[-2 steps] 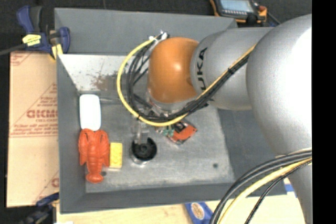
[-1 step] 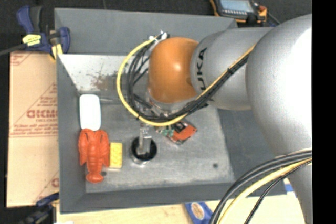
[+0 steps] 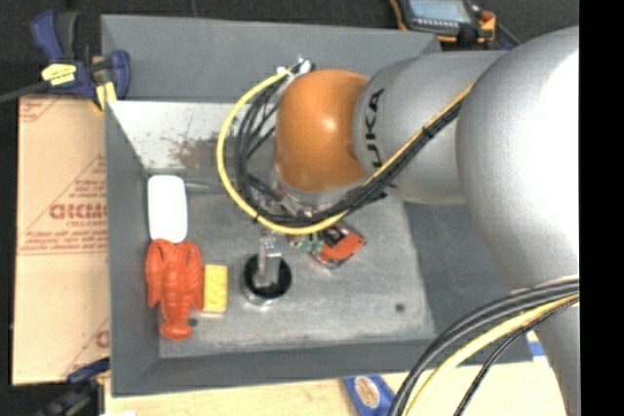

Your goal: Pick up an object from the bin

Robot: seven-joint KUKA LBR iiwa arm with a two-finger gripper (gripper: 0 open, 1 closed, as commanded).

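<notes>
— Where's the gripper now?
— Low in the bin, lower middle of the frame, just right of a yellow block. Spread or pressed together, I can't tell from here.
— Anything in it?
— Something dark at its tip, perhaps only shadow. A red lobster toy lies left of the block, a white oval bar above that, and an orange-and-green thing up right of the gripper.

Bare bin floor on the view's right; red lobster, yellow block crowd the left.
</notes>
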